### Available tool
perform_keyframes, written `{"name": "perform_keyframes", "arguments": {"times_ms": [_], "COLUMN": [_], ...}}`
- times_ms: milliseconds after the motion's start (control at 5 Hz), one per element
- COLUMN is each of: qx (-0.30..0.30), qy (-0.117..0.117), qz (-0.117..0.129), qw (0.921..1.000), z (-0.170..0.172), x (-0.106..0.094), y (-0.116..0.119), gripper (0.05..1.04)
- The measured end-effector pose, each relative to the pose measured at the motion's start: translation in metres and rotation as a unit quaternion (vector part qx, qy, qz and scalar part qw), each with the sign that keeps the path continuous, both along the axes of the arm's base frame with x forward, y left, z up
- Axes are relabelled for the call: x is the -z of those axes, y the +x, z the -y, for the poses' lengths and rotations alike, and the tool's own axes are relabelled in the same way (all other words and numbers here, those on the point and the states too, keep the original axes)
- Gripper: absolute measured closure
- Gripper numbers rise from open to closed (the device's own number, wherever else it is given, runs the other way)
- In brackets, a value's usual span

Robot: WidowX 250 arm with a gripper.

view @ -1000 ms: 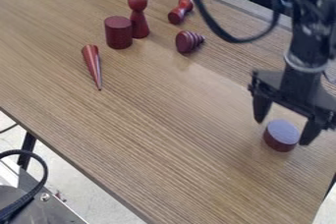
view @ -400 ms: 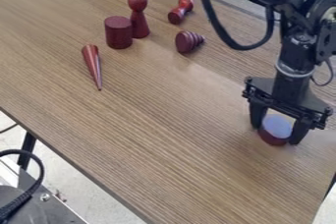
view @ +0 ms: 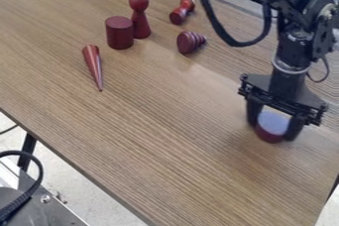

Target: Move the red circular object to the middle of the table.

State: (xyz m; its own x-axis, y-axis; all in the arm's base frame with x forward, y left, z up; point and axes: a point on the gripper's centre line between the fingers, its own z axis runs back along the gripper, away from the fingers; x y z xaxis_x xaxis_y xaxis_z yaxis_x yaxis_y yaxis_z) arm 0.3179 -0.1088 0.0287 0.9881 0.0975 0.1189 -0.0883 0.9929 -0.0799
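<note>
The red disc [view: 271, 132] looked light, stiff and hard to break, though its smooth curved wall might have slipped under a slanting pinch; the sound hold was across opposite sides, low on the rim. It was a short, squat round, dark red along the side, with a flat top shining pale bluish. The tool [view: 272, 131] had closed on it, one finger against either side. Disc and tool were at the right of the table [view: 165, 136], well apart from the dark red cylinder [view: 119, 33] and the slim cone [view: 93, 65]
</note>
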Motion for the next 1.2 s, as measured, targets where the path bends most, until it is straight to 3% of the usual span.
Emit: {"name": "perform_keyframes", "arguments": {"times_ms": [200,400,600,800,1200], "qx": [-0.062,-0.144,-0.186,-0.196,-0.267], "qy": [0.007,0.001,-0.013,-0.004,-0.007], "qz": [0.039,0.067,0.06,0.034,0.036], "qw": [0.9973,0.9874,0.9806,0.9801,0.9631], "z": [-0.032,-0.075,-0.104,-0.112,-0.147], "x": [-0.038,-0.057,-0.052,-0.031,-0.017], "y": [0.0,-0.005,-0.003,-0.003,0.006], "gripper": [0.312,0.312,0.312,0.312,0.312]}}
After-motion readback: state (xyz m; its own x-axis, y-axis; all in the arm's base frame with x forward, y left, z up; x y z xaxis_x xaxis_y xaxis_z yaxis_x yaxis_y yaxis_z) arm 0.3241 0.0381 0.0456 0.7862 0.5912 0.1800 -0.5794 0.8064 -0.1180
